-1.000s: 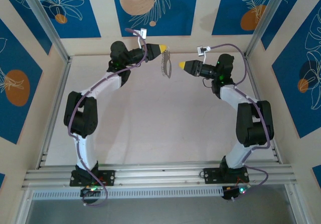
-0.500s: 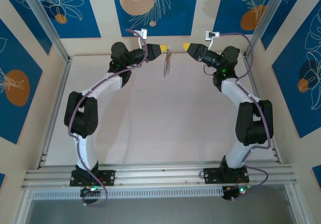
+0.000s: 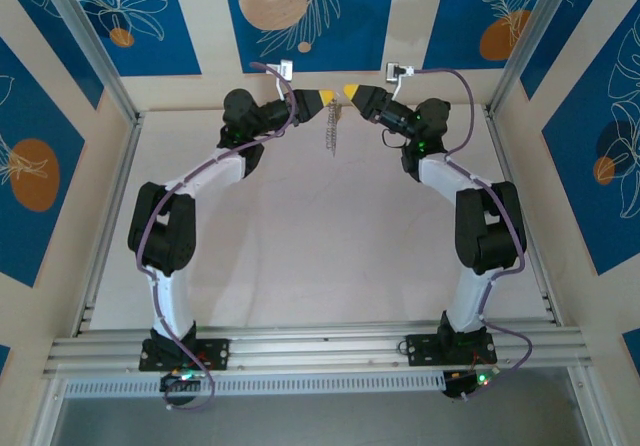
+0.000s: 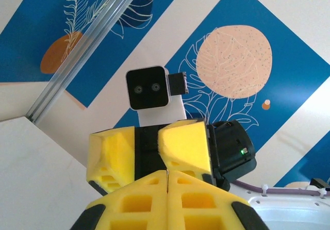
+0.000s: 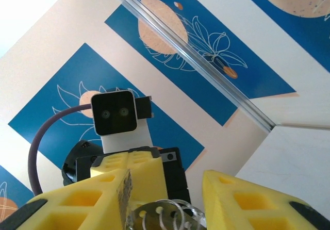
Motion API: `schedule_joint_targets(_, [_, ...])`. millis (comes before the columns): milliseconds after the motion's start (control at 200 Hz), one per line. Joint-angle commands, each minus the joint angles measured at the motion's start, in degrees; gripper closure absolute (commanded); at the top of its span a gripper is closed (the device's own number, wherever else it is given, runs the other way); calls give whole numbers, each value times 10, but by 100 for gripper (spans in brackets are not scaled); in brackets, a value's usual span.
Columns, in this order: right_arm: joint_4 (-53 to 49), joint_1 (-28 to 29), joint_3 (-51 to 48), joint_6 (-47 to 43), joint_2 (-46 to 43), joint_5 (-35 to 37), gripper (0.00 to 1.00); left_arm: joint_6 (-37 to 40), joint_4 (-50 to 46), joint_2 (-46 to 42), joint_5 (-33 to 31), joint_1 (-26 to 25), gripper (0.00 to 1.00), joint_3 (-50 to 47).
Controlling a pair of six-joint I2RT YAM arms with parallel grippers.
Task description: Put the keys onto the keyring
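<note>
Two claws meet tip to tip above the table's far edge. The left gripper is pinched tight, with the keys dangling from it. The right gripper stands part-open around metal loops, apparently the keyring. Threading looks unfinished. No legible markings.

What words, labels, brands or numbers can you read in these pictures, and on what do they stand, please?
None can be read. The wall panels bear only leaf and circle drawings; the wrist cameras show no print; the keys are too small to show any stamp.
</note>
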Motion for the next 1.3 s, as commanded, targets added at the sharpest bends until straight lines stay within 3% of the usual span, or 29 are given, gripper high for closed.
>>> schedule_joint_targets(0, [42,5,11,11,4,19,59,-12,39,-28,-14,-6,100,-1])
schedule_joint_targets(235, [45,14,1,9,5,17,62,-13,43,-24,-16,-6,100,-1])
schedule_joint_targets(485, [47,16,-17,6,5,16,73,-15,46,-24,-16,-6,100,0])
schedule_joint_targets(960, [35,26,-19,-2,8,10,72,-16,47,-24,-16,-6,100,3])
schedule_joint_targets(1295, [49,12,-43,1,-11,40,66,-16,48,-24,-16,-7,100,1])
